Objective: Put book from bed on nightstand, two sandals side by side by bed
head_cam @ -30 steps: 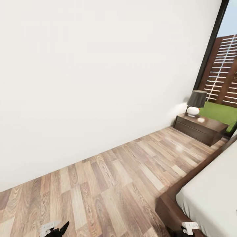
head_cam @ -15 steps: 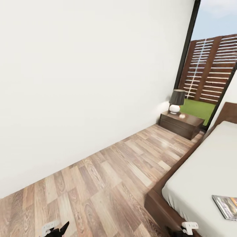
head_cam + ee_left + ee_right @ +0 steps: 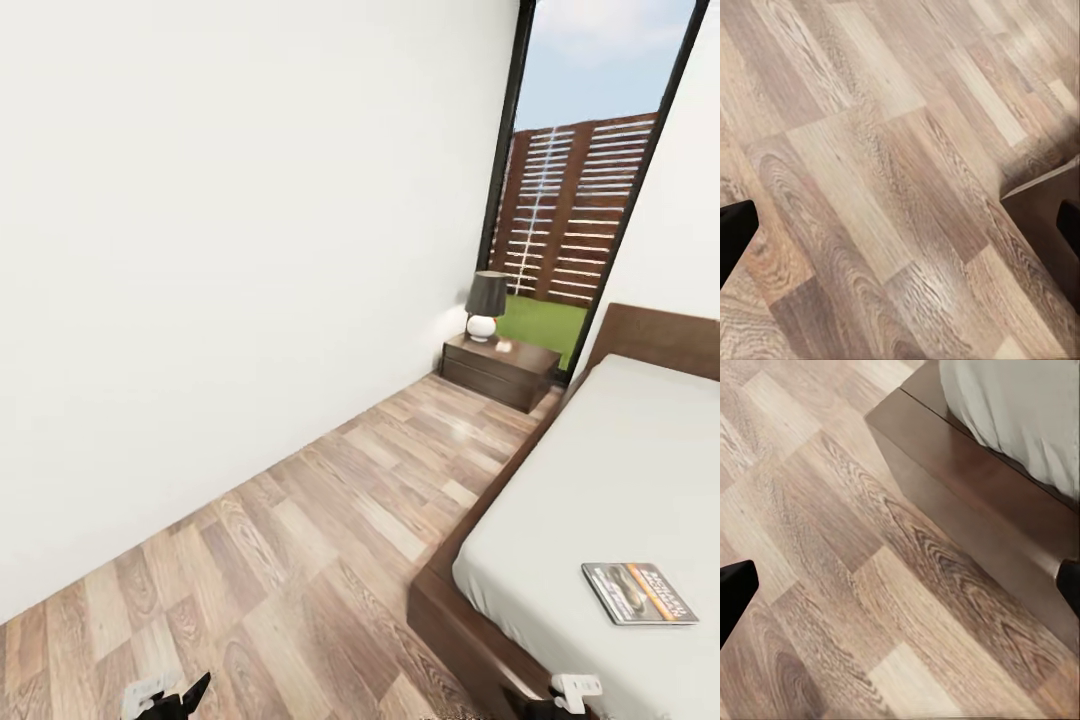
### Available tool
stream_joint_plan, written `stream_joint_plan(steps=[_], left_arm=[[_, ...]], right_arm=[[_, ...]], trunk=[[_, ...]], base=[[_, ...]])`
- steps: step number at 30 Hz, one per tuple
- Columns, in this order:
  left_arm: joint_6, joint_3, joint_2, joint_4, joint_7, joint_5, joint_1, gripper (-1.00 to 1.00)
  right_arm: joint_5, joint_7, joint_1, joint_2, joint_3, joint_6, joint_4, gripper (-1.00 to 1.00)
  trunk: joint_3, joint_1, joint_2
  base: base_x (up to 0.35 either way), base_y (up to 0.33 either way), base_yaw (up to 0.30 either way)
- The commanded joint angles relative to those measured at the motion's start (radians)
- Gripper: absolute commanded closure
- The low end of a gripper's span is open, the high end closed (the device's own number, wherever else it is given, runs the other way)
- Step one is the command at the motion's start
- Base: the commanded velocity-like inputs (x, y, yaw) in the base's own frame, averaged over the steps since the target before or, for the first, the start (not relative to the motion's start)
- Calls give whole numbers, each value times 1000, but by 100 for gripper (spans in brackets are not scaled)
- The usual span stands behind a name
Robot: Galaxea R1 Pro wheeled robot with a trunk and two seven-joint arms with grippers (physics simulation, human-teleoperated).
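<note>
The book point(image 3: 640, 593), a thin paperback with a grey cover and an orange band, lies flat on the pale-grey mattress of the bed point(image 3: 600, 470) near its foot end, at the right of the head view. A dark-brown nightstand point(image 3: 500, 372) stands by the headboard under the window. My left gripper point(image 3: 900, 232) hangs open above bare plank floor, its black fingertips point(image 3: 735, 234) far apart. My right gripper point(image 3: 900, 589) is open too, over the floor beside the corner of the bed's platform base point(image 3: 967, 487). The sandals are out of view.
A lamp point(image 3: 486, 305) with a dark shade and a small light object sit on the nightstand. A white wall point(image 3: 230, 250) runs along the left. A strip of wood-plank floor point(image 3: 330, 520) lies between wall and bed. A tall black-framed window point(image 3: 580, 200) shows a slatted fence.
The camera has swung to the right: the bed, its headboard and the book have come into view, and the nightstand sits further left in the picture. Both grippers look the same.
</note>
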Motion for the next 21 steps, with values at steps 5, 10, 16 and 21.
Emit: stream_joint_plan(steps=[5, 10, 16, 21], left_arm=[[-6, 8, 0, 1, -3, -11, -1, -100], [-6, 8, 0, 0, -3, -11, -1, -100], [-6, 8, 0, 0, -3, -11, -1, -100], [-6, 8, 0, 1, -3, -11, -1, -100]], right_arm=[[-11, 7, -2, 1, 8, -4, 4, -100], [-11, 7, -2, 1, 8, -4, 4, -100], [-11, 7, -2, 1, 8, -4, 4, -100], [-11, 7, -2, 1, 8, -4, 4, -100]], trunk=[[15, -19, 35], [30, -38, 70], [49, -61, 112], [65, -81, 147]], base=[[0, 0, -281], [0, 0, -281], [0, 0, -281], [0, 0, -281]])
